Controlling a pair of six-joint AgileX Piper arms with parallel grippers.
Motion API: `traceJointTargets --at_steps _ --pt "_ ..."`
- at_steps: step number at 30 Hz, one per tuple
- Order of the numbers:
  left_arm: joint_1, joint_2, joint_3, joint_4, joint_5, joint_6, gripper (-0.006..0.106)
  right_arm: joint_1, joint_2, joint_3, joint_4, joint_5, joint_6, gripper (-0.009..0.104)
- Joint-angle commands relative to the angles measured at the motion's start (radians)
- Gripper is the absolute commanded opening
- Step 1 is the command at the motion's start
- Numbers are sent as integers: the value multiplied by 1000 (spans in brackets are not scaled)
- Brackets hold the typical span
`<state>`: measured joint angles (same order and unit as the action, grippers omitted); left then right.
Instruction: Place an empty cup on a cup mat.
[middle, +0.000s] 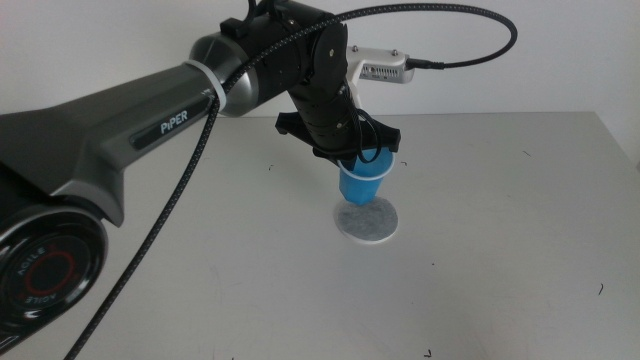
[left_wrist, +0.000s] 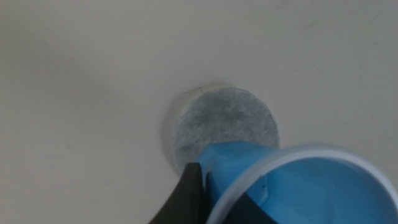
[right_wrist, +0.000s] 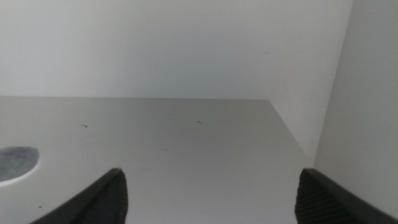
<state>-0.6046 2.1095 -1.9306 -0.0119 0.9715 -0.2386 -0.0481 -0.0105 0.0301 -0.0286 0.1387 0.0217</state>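
While the pale grey worktop (middle: 500, 250) carries little besides the task's two things, a white wall rises behind it, and a braided black cable (middle: 170, 200) runs along the left arm (middle: 130, 130) and loops over its wrist, where a small silver camera box (middle: 385, 68) is mounted. That long dark arm, marked PIPER, reaches in from nine o'clock and covers much of the middle view's left half, but it does not hide the cup mat (middle: 365, 220), a flat mottled grey disc with a pale edge lying near the centre of the worktop. Nothing stands between the mat and the cup (middle: 362, 182), a small bright blue tapered cup held upright directly above the mat, its base at or just over the mat's twelve o'clock part; whether it touches cannot be told. The left gripper (middle: 358, 150) comes down from above onto the cup's rim, its dark fingers (left_wrist: 186, 196) closed on the cup wall: in the left wrist view one finger presses the outside of the blue wall just below the white rim, with the lighter blue inside open and empty beside it. The right gripper (right_wrist: 208, 199) waits low over the worktop off to the mat's three o'clock side, its two fingers spread wide apart and holding nothing.
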Motion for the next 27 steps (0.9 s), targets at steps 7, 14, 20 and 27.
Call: traceJointTargets --at_steps 7,14,20,27 --pt "-16 16 -31 -29 -132 -16 0 -6 -26 -8 -14 -73 -5 94" --pt "-16 66 -31 -29 -162 -17 0 -6 -26 -8 -14 -73 -5 94" --pt "-16 87 -31 -35 -183 -17 0 -6 -26 -8 -14 -73 -5 94" --pt "-16 94 -31 -50 -161 -18 10 -6 -26 -8 -14 -73 -5 94"
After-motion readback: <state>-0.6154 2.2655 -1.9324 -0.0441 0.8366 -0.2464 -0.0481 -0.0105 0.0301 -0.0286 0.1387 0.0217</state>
